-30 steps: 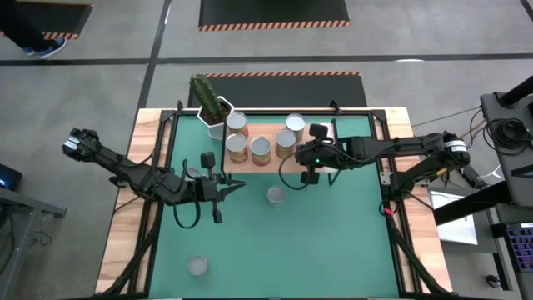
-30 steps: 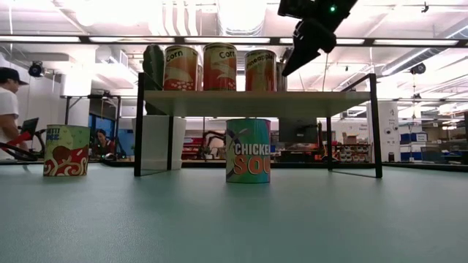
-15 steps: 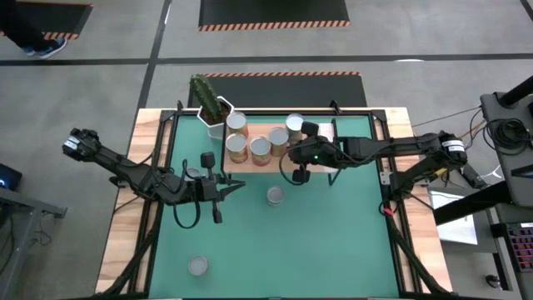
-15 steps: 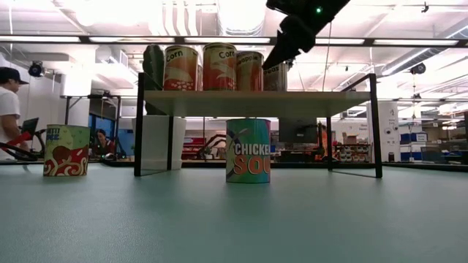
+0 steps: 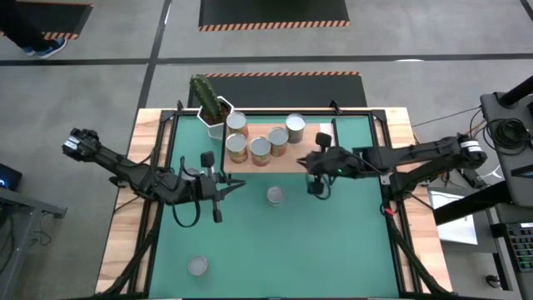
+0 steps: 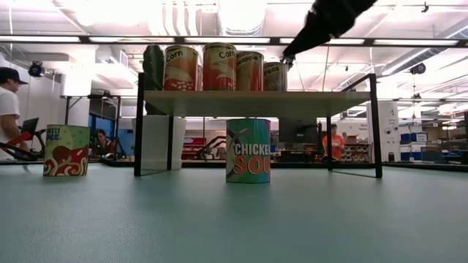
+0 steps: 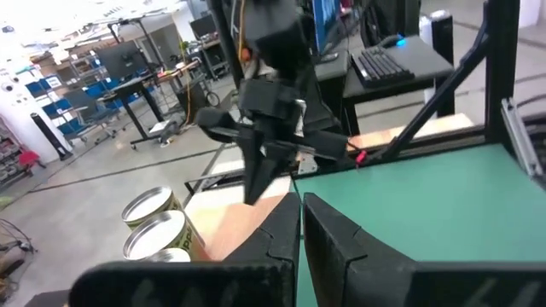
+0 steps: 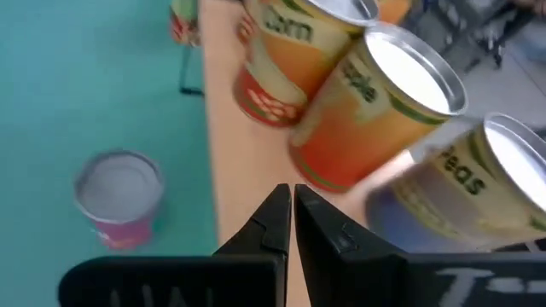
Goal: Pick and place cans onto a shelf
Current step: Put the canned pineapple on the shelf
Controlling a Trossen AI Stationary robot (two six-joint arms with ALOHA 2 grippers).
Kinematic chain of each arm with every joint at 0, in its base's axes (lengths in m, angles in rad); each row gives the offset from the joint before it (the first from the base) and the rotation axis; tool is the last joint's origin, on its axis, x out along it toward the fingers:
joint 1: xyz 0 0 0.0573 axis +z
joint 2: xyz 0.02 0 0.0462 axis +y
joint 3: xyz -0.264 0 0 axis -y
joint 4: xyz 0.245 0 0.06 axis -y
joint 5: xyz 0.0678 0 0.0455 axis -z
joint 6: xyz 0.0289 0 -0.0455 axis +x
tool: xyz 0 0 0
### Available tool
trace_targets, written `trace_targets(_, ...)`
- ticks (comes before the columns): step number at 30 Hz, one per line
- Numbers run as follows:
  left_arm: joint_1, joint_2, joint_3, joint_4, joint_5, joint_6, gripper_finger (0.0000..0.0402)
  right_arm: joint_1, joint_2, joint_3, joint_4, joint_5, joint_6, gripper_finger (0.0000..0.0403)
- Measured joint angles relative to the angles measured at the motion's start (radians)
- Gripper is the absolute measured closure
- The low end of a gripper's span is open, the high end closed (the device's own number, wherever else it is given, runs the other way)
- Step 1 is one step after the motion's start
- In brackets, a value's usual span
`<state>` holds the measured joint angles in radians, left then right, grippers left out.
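keeping the right gripper [image 5: 317,188] jaws closed and empty, we should draw back carefully to the right, away from the shelf [image 5: 310,160].

Table [image 5: 416,242]: light-wood top with black frame rails, covered across the middle by a green mat [image 5: 333,242].

Shelf [image 5: 312,157]: light-wood plank on a thin black frame, standing on the mat at the far edge. On it stood five cans [image 5: 260,148], upright, grouped toward its left half.

On the mat: one can [image 5: 275,196] just before the shelf; one can [image 5: 197,266] near the front left; one can [image 6: 66,150] at the left; a white cactus pot [image 5: 215,123] beside the shelf's left end.
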<state>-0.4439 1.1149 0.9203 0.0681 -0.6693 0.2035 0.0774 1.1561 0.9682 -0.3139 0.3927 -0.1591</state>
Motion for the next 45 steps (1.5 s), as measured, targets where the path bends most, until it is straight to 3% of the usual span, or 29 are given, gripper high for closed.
trace_targets(5,0.001,0.026,0.0,0.078,0.0,-0.014,0.0402,0.045,-0.063,-0.166,0.252,-0.021,-0.047,0.0394)
trace_targets(12,0.012,0.118,0.06,0.092,0.0,-0.006,0.0402,0.049,-0.169,-0.314,0.495,-0.169,-0.129,0.0394)
trace_targets(21,0.063,0.212,0.277,-0.167,0.016,-0.018,0.0402,0.049,-0.336,-0.422,0.565,-0.296,-0.194,0.0394)
trace_targets(33,0.284,0.391,0.597,-0.564,0.254,-0.046,0.0402,0.049,-0.511,-0.489,0.578,-0.304,-0.209,0.0394)
trace_targets(45,0.554,0.442,0.655,-0.618,0.511,-0.085,0.0402,0.049,-0.537,-0.493,0.542,-0.317,-0.201,0.0394)
